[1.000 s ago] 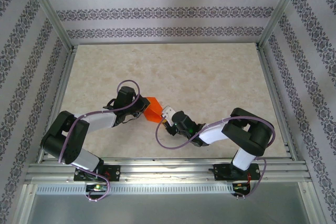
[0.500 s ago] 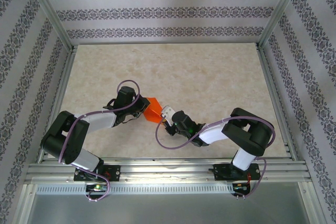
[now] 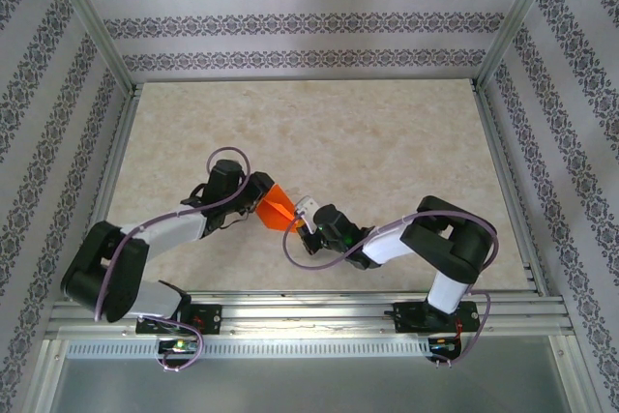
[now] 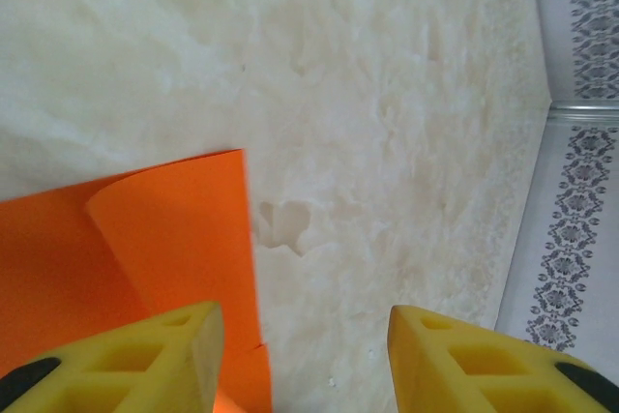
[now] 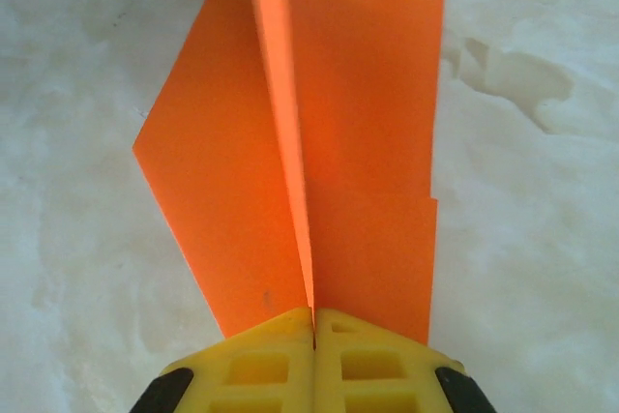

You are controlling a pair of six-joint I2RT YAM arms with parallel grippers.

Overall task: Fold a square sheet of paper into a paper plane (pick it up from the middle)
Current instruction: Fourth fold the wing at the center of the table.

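Observation:
The bright orange paper plane (image 3: 278, 206) is a folded sheet with a raised centre crease and two flaps spreading to either side. It is held just above the table between the two grippers. My right gripper (image 5: 312, 321) is shut on the centre crease at the near end of the paper plane (image 5: 363, 142), and in the top view this right gripper (image 3: 301, 216) sits at the paper's right edge. My left gripper (image 4: 302, 340) is open with bare table between its fingers. The paper plane (image 4: 145, 239) lies beside and behind its left finger (image 4: 184, 345), outside the gap. From above, the left gripper (image 3: 257, 192) is at the paper's left edge.
The pale marbled table top (image 3: 368, 142) stretches away behind the arms. Aluminium frame rails (image 3: 503, 171) and patterned walls (image 3: 309, 21) bound it on three sides. A wall base (image 4: 580, 113) shows at the right of the left wrist view.
My left gripper has opened and let go of the paper, and the left arm has risen a little. The right gripper has closed fully on the crease and nudged left.

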